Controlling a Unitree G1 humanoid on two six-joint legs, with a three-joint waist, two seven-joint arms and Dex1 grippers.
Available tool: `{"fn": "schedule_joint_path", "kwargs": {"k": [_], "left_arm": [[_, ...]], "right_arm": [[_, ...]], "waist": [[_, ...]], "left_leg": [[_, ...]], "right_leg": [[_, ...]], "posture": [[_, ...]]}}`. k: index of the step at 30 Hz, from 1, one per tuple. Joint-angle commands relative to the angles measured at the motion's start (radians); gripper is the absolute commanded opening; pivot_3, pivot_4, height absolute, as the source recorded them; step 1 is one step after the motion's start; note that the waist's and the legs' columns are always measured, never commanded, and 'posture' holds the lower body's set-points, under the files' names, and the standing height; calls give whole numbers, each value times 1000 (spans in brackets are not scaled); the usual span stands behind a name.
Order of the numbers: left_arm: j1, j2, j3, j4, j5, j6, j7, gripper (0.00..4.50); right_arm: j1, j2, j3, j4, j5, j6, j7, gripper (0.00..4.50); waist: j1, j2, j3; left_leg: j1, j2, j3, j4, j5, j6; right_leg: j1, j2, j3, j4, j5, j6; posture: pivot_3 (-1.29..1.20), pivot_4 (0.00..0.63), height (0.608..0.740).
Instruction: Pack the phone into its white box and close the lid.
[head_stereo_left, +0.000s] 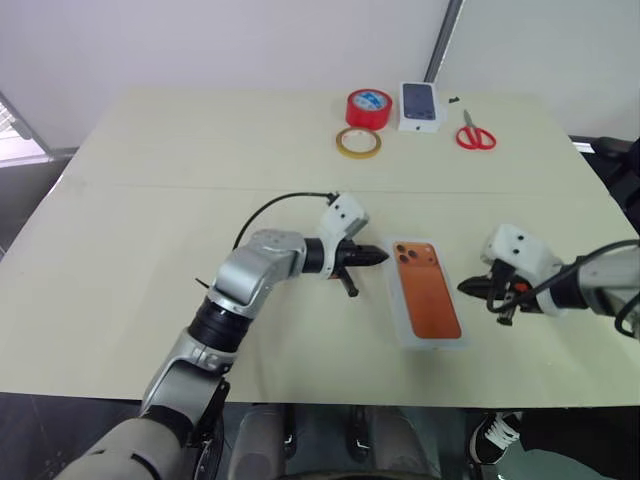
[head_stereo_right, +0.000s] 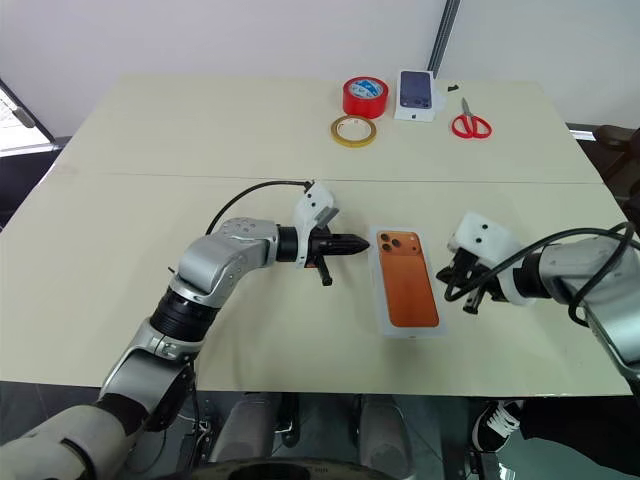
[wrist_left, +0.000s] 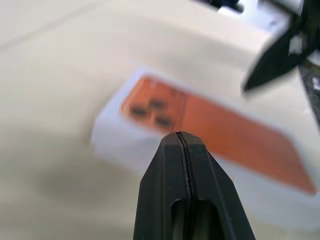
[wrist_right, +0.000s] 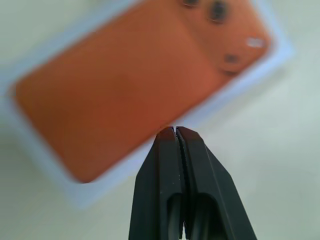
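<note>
A pale cream desk (head_stereo_left: 200, 160) stands against a plain white wall, seen from above and in front. Near the front edge of the desk lies the white box (head_stereo_left: 405, 330), closed, its lid printed with a picture of the phone's orange back, with its cluster of dark camera lenses at the far corner. The white rim of the box shows all around the printed phone. The left gripper (head_stereo_left: 378, 256) reaches in from the left side, pointing roughly level toward the far left corner of the box; its tips are just beside that corner, near the lenses, and its two black fingers are pressed together on nothing (the left wrist view shows only a thin seam between them). The right gripper (head_stereo_left: 472, 287) hangs just off the right long side of the box, angled downward and toward the box, near it but apart from it; its fingers are likewise closed together and empty, as the right wrist view shows. So the closed box lies between the two grippers. At the far edge of the desk, well apart from all this, sit a red tape roll (head_stereo_left: 368, 107), a thinner yellowish tape roll (head_stereo_left: 358, 142), a small white box printed with a dark phone picture (head_stereo_left: 420, 106), and red-handled scissors (head_stereo_left: 475, 134).
</note>
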Motion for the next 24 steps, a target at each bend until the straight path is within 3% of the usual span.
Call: {"fn": "schedule_joint_path", "kwargs": {"k": [1,7,14,20,24], "left_arm": [[-30,-13,-61,50,43,-48,0,0],[-28,-17,-169,154,133,-95,-3,0],[2,-21,-165,157,145,-90,12,0],[46,-1,32,37,84,-137,111,0],[149,115,214,-163,29,-97,153,0]], "right_arm": [[37,5,-42,-81,39,16,-6,50],[122,32,-7,-137,35,48,-76,50],[105,37,5,-112,28,44,-111,50],[-37,129,-80,22,15,-90,-166,50],[-137,172,-74,188,-25,-187,-193,50]], "waist": [[-2,0,0],[-3,0,0],[-3,-1,-1],[-7,-1,0],[-7,-1,0]], "left_leg": [[1,0,0,0,0,0],[5,0,0,-1,0,0],[8,2,-1,-1,-1,0],[8,2,0,-1,-1,0],[8,2,0,-2,-1,0]], "right_leg": [[1,0,0,0,0,0],[4,0,0,0,0,0],[6,0,0,-2,0,0],[6,1,0,-1,0,-1],[5,1,0,0,0,0]], "posture": [[0,150,740],[0,150,740],[0,150,740],[0,150,740],[0,150,740]]}}
